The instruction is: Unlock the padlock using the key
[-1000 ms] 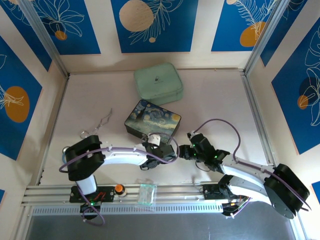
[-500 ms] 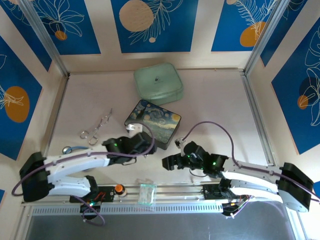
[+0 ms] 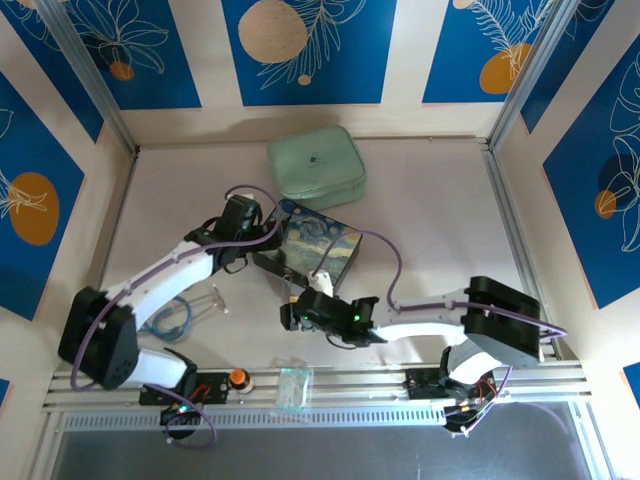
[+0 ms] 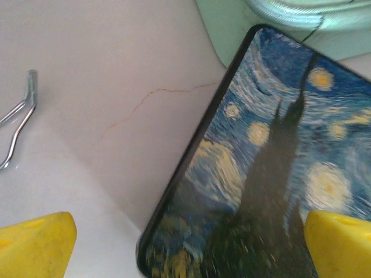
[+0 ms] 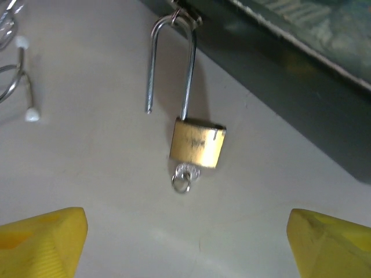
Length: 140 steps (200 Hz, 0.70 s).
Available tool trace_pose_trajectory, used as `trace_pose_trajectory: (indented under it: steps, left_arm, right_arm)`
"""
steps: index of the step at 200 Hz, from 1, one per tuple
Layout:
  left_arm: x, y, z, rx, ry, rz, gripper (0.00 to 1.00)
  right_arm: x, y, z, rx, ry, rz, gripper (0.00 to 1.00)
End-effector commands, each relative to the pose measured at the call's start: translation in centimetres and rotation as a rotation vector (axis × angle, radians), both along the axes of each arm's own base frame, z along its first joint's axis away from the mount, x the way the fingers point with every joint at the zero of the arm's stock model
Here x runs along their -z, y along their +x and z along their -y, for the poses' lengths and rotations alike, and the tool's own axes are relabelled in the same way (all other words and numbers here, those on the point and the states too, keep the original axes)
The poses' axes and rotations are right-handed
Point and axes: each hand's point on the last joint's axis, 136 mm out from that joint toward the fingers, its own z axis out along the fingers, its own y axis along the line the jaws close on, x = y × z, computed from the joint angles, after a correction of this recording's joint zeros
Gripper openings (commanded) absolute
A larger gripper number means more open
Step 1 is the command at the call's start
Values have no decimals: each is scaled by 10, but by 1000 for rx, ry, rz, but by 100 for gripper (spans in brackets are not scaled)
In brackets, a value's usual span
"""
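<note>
The padlock (image 5: 197,142) is a small brass block lying on the table in front of the starry-night box (image 5: 301,69). Its silvery shackle (image 5: 168,35) is sprung, with one leg free of the body and its bend hooked in the box's latch. The key (image 5: 186,172) sticks out of the padlock's underside with a small ring on it. My right gripper (image 5: 185,249) (image 3: 298,312) is open just short of the key and holds nothing. Over the left corner of the box (image 4: 266,174) (image 3: 310,240), my left gripper (image 4: 185,249) (image 3: 258,243) stands open and holds nothing.
A mint-green case (image 3: 316,165) (image 4: 278,17) lies behind the box. A bent silvery wire piece (image 4: 17,127) rests left of the box, and a wire with white tips (image 5: 23,87) lies left of the padlock. An orange knob (image 3: 238,377) and a clear bag (image 3: 295,385) sit on the near rail.
Both grippers have opened. The left arm swung from in front of the box up to its left corner. The right arm reached left, to in front of the padlock.
</note>
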Motion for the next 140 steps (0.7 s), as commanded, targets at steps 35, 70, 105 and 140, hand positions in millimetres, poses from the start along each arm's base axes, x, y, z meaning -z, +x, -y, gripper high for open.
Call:
trace_pose_trajectory:
  steps: [35, 70, 105, 140]
  left_arm:
    - [22, 29, 20, 108, -21, 21, 92]
    - [35, 16, 14, 84, -38, 5, 91]
    - [39, 4, 7, 68, -52, 4, 91]
    - [38, 0, 2, 56, -33, -1, 91]
  right_arm:
    - [20, 33, -2, 92, -33, -4, 79]
    - [26, 34, -8, 80, -36, -6, 73]
    - [30, 36, -16, 85, -41, -19, 69]
    - [41, 40, -17, 114, -96, -40, 65]
